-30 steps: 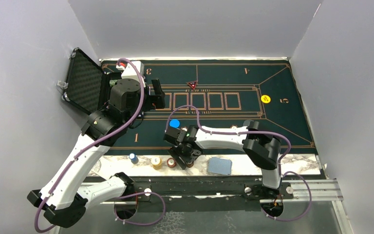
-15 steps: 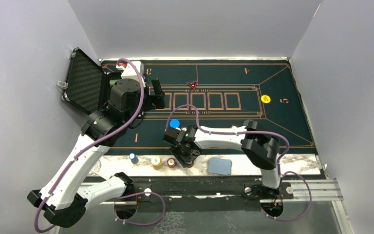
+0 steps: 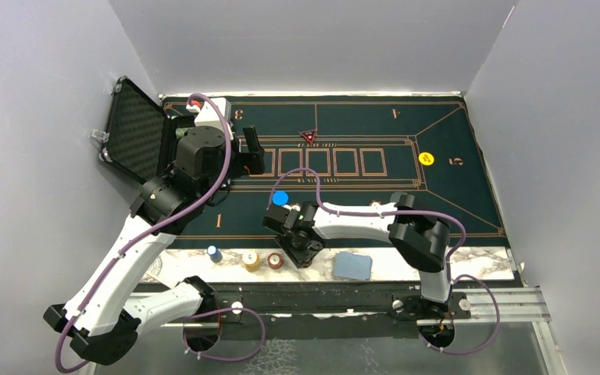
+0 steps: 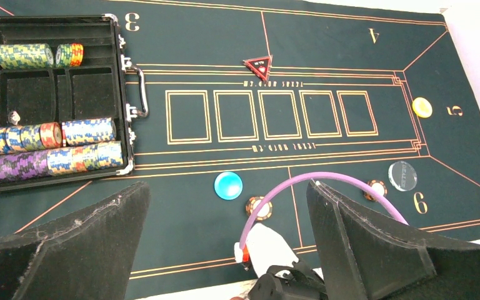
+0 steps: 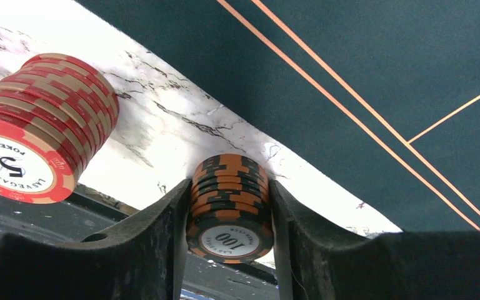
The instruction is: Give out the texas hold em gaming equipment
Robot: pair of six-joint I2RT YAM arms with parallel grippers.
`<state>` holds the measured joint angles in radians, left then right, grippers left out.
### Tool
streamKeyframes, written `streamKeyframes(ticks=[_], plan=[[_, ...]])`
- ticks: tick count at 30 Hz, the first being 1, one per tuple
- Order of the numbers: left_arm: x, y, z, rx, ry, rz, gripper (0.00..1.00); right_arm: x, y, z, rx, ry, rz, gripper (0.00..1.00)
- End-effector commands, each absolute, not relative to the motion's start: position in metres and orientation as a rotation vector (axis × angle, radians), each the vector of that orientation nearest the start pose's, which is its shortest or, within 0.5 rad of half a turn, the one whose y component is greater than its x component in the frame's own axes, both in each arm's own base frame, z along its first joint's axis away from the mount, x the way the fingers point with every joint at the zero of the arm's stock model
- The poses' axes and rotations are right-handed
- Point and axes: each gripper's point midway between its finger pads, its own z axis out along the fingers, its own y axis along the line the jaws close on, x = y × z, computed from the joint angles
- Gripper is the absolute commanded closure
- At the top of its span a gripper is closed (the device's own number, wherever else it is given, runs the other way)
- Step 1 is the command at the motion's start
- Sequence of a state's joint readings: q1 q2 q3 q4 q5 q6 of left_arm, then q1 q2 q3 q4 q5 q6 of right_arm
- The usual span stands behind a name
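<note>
Your right jaws have just closed in on the orange-and-black chip stack (image 5: pixel 228 206), standing on the marble edge of the table (image 5: pixel 162 119) beside the red stack (image 5: pixel 34 125). Both sides look pinched, though I can't judge how firmly. Left jaws gape empty, so this stack seems ready to lift and deal out.

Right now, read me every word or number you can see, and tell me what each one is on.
"100": orange-and-black chip stack in the right hand.
"LAS VEGAS POKER CLUB" and "5": red chip stack.
"1", "3", "4", "5", and a "6" or "9": green mat.
Too small to read: the mat's fine print, the red triangle marker's print.
</note>
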<state>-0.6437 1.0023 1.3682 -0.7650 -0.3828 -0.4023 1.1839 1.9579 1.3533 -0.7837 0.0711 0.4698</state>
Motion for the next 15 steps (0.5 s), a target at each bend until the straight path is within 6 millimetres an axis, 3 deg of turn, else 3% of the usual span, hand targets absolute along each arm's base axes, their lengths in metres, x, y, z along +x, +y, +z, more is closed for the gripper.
streamKeyframes(ticks=[1,5,9,15], plan=[[0.267,-0.136,0.359,-0.017,1.922,-0.324,0.01,0.130,0.329,0.012,-1.012,2.793,0.056,0.56],[0.268,-0.137,0.358,-0.014,1.925,-0.322,0.01,0.134,0.332,0.024,-0.988,2.769,0.068,0.64],[0.269,-0.138,0.358,-0.012,1.927,-0.320,0.01,0.139,0.334,0.041,-0.956,2.753,0.061,0.79],[0.270,-0.138,0.358,-0.005,1.928,-0.311,0.01,0.143,0.339,0.078,-0.907,2.710,0.122,0.82]])
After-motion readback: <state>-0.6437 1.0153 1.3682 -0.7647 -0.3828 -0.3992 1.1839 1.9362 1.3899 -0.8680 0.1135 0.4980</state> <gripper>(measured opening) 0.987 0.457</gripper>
